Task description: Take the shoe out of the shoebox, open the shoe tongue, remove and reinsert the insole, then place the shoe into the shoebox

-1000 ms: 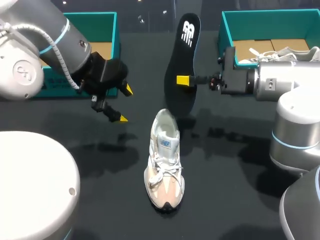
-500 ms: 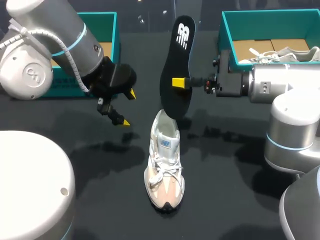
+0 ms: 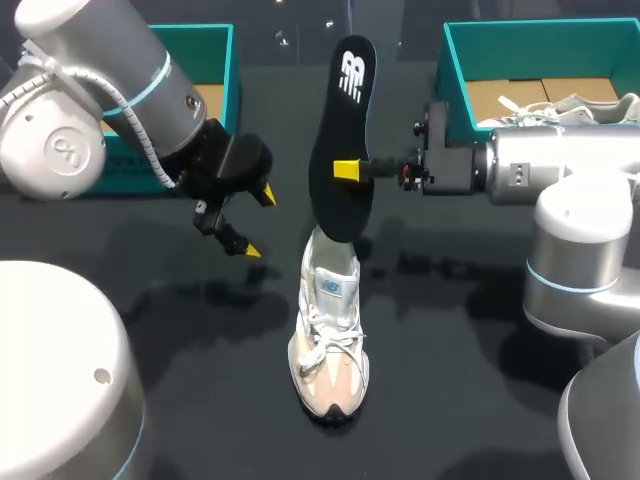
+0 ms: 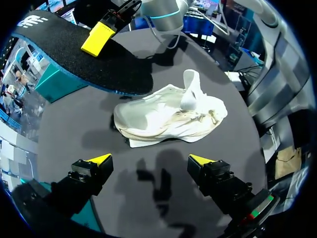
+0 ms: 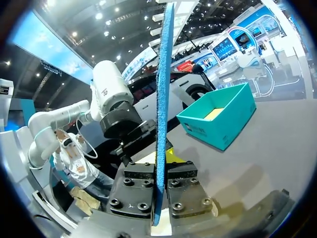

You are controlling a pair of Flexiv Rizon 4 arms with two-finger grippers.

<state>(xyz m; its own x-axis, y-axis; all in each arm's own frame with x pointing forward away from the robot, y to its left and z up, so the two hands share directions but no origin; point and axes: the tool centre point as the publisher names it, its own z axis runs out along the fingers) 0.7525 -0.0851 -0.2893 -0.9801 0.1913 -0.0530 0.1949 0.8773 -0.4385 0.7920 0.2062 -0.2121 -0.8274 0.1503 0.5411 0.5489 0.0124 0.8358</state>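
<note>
Over the shoe (image 3: 330, 340): insole (image 3: 335, 205) hangs on end, thin, light, bendy.
Right tool (image 3: 347, 170): clamped across insole's middle, a fair hold; ends will likely flex.
Left tool (image 3: 257, 222): fingers apart, empty, beside shoe.
Shoe: soft upper, standing on tabletop (image 3: 460, 380).

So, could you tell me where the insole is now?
The insole is mid-table in the head view, upright in the right gripper, lower end near the heel of the shoe.

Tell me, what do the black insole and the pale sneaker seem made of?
The black insole: probably foam under matte fabric; its face looks grainy, its thin edge blue. The pale lace-up sneaker: seemingly soft textile or mesh, dull finish, wrinkled sides.
</note>
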